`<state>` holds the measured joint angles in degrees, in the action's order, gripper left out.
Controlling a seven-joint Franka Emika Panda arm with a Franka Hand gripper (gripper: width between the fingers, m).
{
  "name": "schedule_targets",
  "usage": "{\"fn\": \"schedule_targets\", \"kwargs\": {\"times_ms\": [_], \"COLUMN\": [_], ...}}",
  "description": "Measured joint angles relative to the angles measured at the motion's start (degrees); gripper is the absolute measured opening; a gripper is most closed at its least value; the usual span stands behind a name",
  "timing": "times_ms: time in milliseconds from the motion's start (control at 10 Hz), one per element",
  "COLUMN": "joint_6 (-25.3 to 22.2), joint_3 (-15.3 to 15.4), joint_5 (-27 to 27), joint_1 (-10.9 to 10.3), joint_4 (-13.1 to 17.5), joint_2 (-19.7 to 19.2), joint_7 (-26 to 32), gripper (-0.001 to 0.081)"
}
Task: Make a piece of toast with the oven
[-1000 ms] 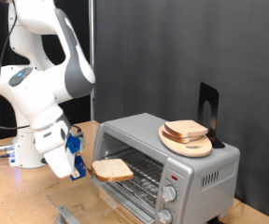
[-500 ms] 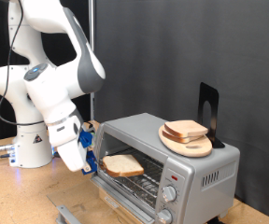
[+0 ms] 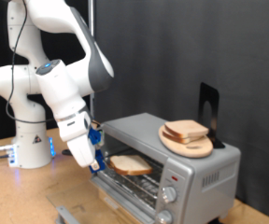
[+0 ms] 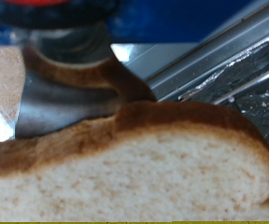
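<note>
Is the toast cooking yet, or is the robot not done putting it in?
Not cooking yet. The oven door is already open. The gripper holds a spatula with the piece of toast on it at the oven's opening, partly inside over the rack. The door isn't shut. More bread sits on a wooden plate on top.

The white arm bends down from its base and leans toward the exterior view's right. Its claw [image 3: 99,161] is low, with the wrist tilted, and is closed on the handle of a spatula.
</note>
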<state>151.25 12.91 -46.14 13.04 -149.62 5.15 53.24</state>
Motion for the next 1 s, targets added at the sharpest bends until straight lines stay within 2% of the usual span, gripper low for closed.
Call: {"fn": "schedule_targets", "kwargs": {"times_ms": [500,1000], "joint_6": [4.8,8.1], "joint_3": [2.1,2.9], "joint_5": [-4.1,-6.6], "joint_1": [-1.4,-1.5], "joint_4": [-0.1,-1.4], "joint_2": [0.0,-0.2], "joint_7": [4.3,9.0], "gripper": [0.0269,0.0269]}}
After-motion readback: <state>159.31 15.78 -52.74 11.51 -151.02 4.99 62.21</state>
